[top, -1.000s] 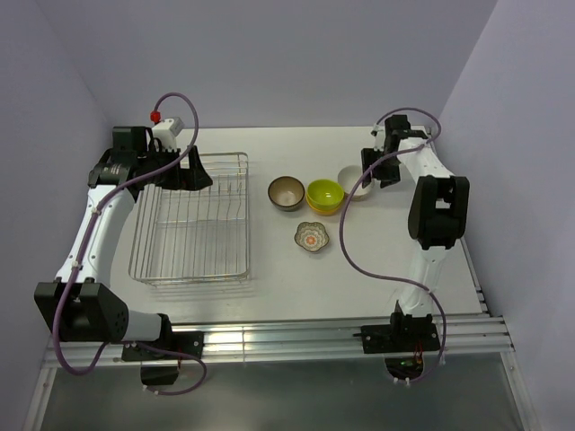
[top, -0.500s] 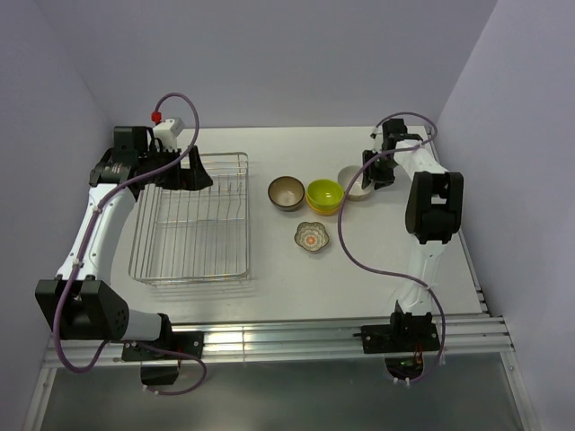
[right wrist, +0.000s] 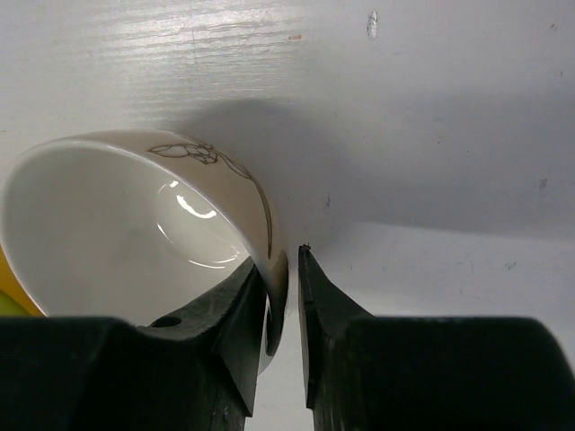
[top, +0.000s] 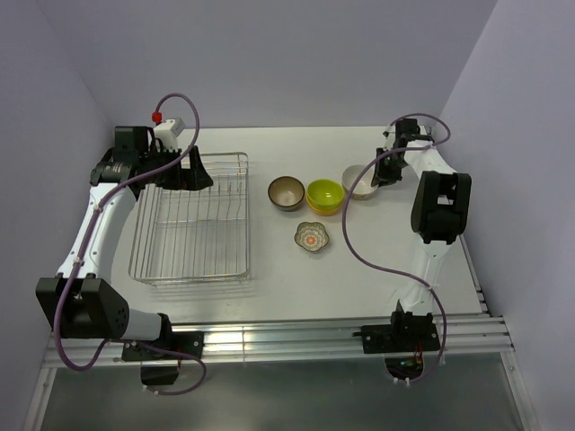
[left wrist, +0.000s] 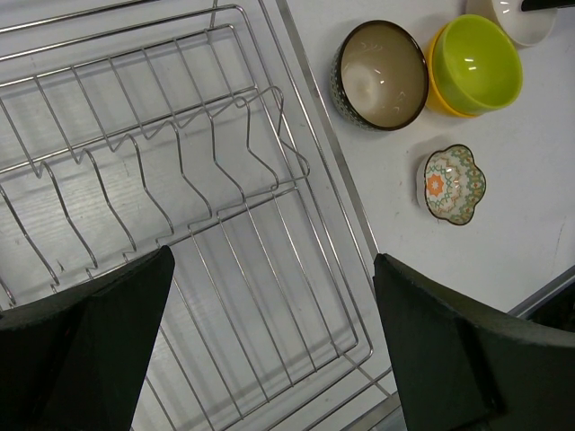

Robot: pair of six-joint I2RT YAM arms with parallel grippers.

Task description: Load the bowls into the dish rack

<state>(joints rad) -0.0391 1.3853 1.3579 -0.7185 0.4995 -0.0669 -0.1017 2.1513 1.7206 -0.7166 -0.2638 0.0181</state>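
The white bowl [top: 358, 182] [right wrist: 135, 215] stands on the table at the back right. My right gripper [top: 384, 175] [right wrist: 283, 260] straddles its rim, jaws narrowed: the inner finger lies against the inside wall and a thin gap shows at the outer finger. Left of it stand the lime-green bowl [top: 324, 193] [left wrist: 476, 58], nested in the orange bowl [left wrist: 440, 97], and the brown bowl [top: 286, 192] [left wrist: 379, 74]. The scalloped patterned bowl [top: 311, 236] [left wrist: 455, 184] lies in front of them. The dish rack [top: 248, 224] [left wrist: 323, 117] sits at the left with no bowl in it. My left gripper [top: 193, 171] [left wrist: 271, 259] hangs open above its far end.
A purple cable loops from each arm, the right one sagging over the table near the patterned bowl. The walls close in on the left, back and right. The table's front edge meets a metal rail [top: 287, 339] between the arm bases.
My right gripper has narrowed its jaws round the white bowl's rim, and the bowl has shifted slightly right. The left arm has not moved.
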